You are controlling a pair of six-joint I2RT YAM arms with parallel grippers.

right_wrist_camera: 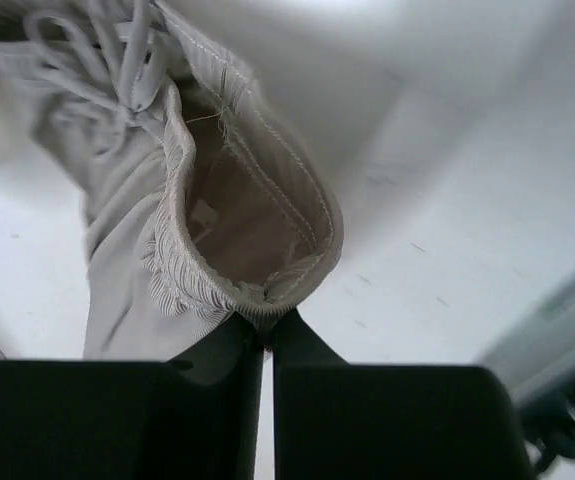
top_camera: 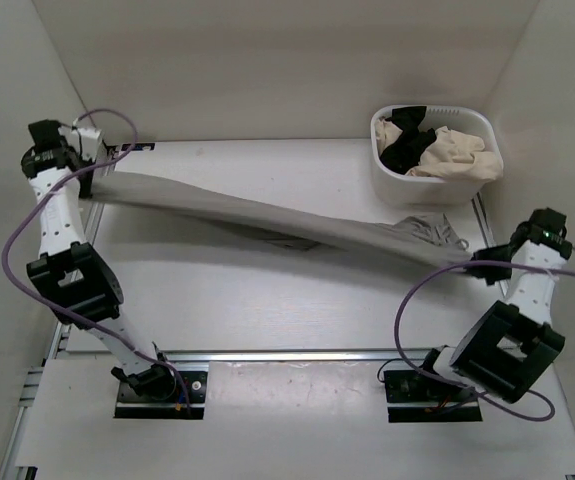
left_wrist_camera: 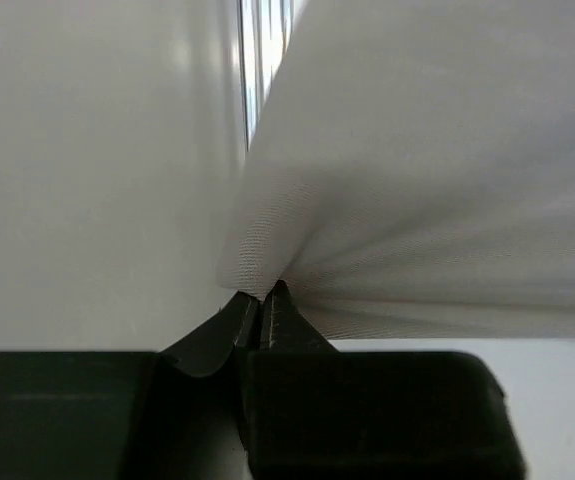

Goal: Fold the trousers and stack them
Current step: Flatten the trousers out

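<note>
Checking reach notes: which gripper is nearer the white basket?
Right. The right gripper, shut on the waistband of the trousers, sits on the near side of the basket; the left gripper holds the leg end across the table, far left.

The trousers point(top_camera: 267, 215) are a plain mid-grey; their waistband point(right_wrist_camera: 182, 285) is finely ribbed in paler and darker grey lines with light stitching, and the drawstring point(right_wrist_camera: 87, 60) is pale grey. At about 2 o'clock on the white table point(top_camera: 267, 300), the basket point(top_camera: 392, 178) is white and holds a black garment point(top_camera: 404, 150) and a plain cream-beige garment point(top_camera: 457, 158). The left arm point(top_camera: 62, 215) at 9 o'clock and the right arm point(top_camera: 532, 285) at 4 o'clock are white with black joints and purple cables point(top_camera: 12, 250), and the left gripper point(left_wrist_camera: 262, 300) and right gripper point(right_wrist_camera: 267, 325) are matte black.
</note>
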